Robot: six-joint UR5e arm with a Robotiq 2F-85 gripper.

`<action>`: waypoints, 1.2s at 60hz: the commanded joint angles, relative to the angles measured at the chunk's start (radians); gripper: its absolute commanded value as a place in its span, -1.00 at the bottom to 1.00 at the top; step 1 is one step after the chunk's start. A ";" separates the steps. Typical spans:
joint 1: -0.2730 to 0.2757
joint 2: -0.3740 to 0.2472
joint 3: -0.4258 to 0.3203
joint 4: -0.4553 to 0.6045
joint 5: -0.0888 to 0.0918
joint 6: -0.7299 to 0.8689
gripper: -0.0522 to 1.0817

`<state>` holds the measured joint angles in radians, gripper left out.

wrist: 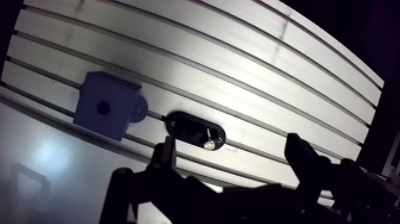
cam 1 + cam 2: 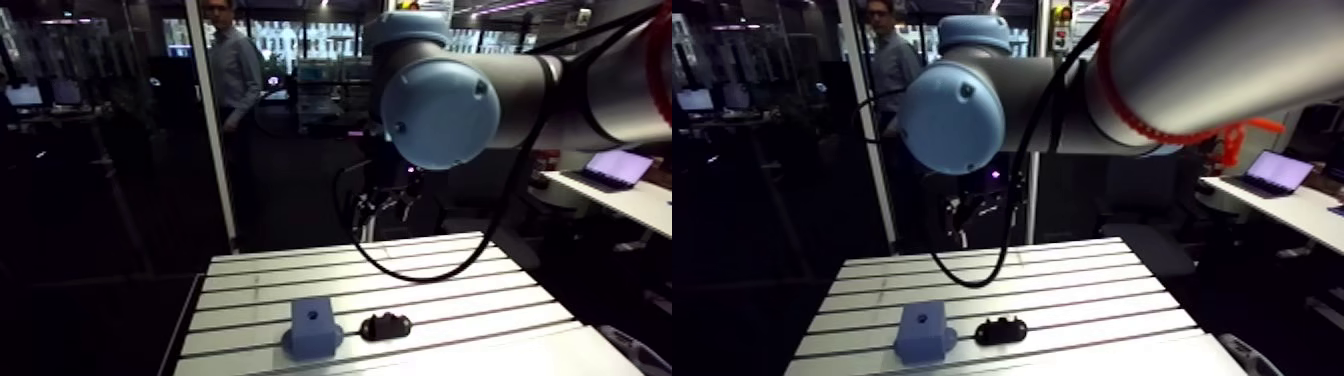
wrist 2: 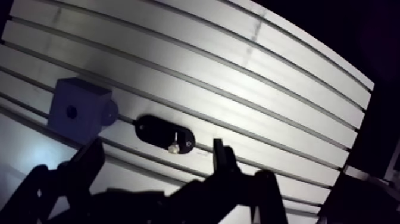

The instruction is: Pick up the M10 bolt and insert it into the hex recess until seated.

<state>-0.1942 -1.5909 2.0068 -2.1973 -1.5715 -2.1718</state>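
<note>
The slotted aluminium table (image 1: 250, 77) fills the wrist view. Over it hangs the gripper (image 1: 232, 149), with its two fingers wide apart and nothing between them. On the table stands a blue block (image 1: 119, 95), square on a round foot, with a small dark recess (image 1: 103, 108) in its top face. Just beside the block, but not touching it, lies a black oval holder (image 1: 187, 128). The bolt (image 1: 209, 143), small and shiny, rests on this holder at the end far from the block. It is ahead of the fingertips and apart from them.
</note>
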 commanded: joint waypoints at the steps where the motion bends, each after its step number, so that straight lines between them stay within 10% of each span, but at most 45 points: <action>1: -0.052 0.002 0.074 -0.082 0.059 -0.057 -0.90; 29: -0.076 0.048 0.151 -0.167 0.055 -0.070 -0.89; 72: -0.076 0.078 0.195 -0.256 0.049 -0.069 -0.33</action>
<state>-0.2700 -1.5159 2.1832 -2.4180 -1.5212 -2.2395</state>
